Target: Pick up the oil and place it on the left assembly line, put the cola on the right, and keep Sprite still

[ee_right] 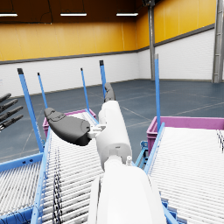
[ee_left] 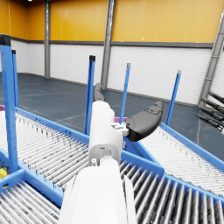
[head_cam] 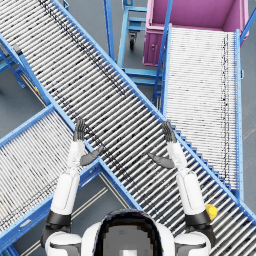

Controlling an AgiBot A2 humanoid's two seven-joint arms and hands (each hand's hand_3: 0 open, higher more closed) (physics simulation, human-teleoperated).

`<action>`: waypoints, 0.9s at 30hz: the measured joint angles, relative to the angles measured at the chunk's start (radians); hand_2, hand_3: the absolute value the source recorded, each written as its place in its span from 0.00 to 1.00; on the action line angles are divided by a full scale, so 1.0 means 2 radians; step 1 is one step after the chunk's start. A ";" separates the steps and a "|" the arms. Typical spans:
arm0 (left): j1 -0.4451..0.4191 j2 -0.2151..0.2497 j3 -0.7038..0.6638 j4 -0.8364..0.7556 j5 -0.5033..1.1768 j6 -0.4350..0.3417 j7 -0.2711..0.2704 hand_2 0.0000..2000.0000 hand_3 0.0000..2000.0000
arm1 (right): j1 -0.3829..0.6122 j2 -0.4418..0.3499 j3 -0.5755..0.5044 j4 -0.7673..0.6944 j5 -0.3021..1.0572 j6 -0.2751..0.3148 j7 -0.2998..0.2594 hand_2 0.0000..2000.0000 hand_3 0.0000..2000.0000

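Rollers of a wide grey conveyor (head_cam: 115, 115) with blue side rails run slantwise across the head view, from far left to near right, and take up most of it. On the right a second, paler conveyor (head_cam: 200, 85) runs straight away from the robot, and at its far end stands a pink bin (head_cam: 152, 47) whose near wall touches the blue frame. On the left a third conveyor (head_cam: 30, 155) branches off below the wide one, near the robot's left side. Both white arms reach up from the near edge over the wide conveyor: the left arm (head_cam: 66, 187) crosses the blue rail where the left conveyor joins, and the right arm (head_cam: 189, 192) lies over the rollers. The left hand (head_cam: 80, 145) is open and holds nothing, its fingers pointing away and its thumb (ee_left: 144, 121) spread out toward the other hand. The right hand (head_cam: 171, 147) is open and bare in the same way, its thumb (ee_right: 68, 126) pointing left. The two hands hang level and well apart. Smallest of all, a round yellow thing (head_cam: 211, 211) shows on the wide conveyor just beside the right elbow, partly hidden by the arm; I cannot tell whether it is the oil.
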 measured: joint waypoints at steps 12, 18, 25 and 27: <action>0.000 0.000 0.000 0.000 0.000 0.000 0.000 0.00 0.00 | 0.000 0.000 0.000 0.000 0.000 0.000 0.000 0.00 0.00; 0.000 0.000 0.000 0.000 0.000 0.000 0.000 0.00 0.00 | 0.000 0.000 0.000 0.000 0.000 0.000 0.000 0.00 0.00; 0.000 0.000 0.000 0.000 0.000 0.000 0.000 0.00 0.00 | 0.000 0.000 0.000 0.000 0.000 0.000 0.000 0.00 0.00; 0.000 0.000 0.000 0.000 0.000 0.000 0.000 0.00 0.00 | 0.000 0.000 0.000 0.000 0.000 0.000 0.000 0.00 0.00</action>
